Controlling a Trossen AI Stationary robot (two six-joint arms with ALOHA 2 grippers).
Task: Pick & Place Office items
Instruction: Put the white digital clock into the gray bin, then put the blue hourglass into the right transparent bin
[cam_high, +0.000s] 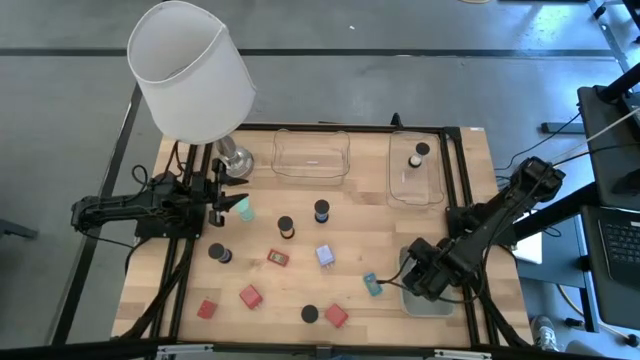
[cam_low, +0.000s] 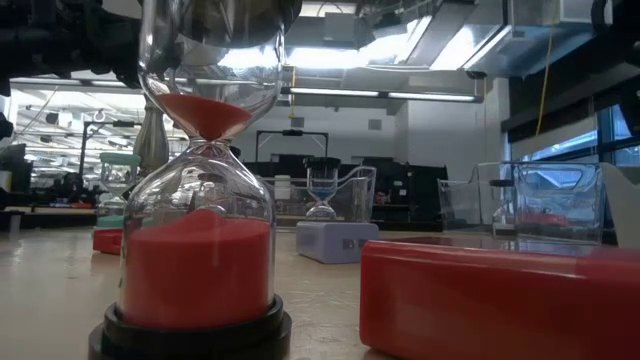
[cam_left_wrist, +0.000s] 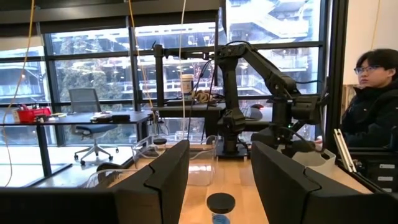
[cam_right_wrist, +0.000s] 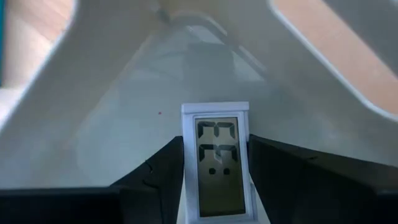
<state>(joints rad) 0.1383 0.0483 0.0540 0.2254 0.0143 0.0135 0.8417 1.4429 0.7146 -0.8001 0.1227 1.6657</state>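
Two arms here. My left gripper (cam_high: 222, 203) parked at table's left edge beside metal base of white-shaded lamp (cam_high: 192, 70), fingers partly open, nothing held, teal-capped sand timer (cam_high: 243, 208) just off its tips. Scattered black-capped timers and red blocks lie mid-table. My right gripper (cam_high: 418, 275) pinches small white LCD clock (cam_right_wrist: 216, 163), held low over pale-green plastic tray (cam_high: 428, 304), guessing that's the drop spot.

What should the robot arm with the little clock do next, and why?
Probably open a bit more and let go. The right end effector holds a small white clock between its fingers, down inside the pale tray at the table's right front, so the clock looks ready to be dropped off there.
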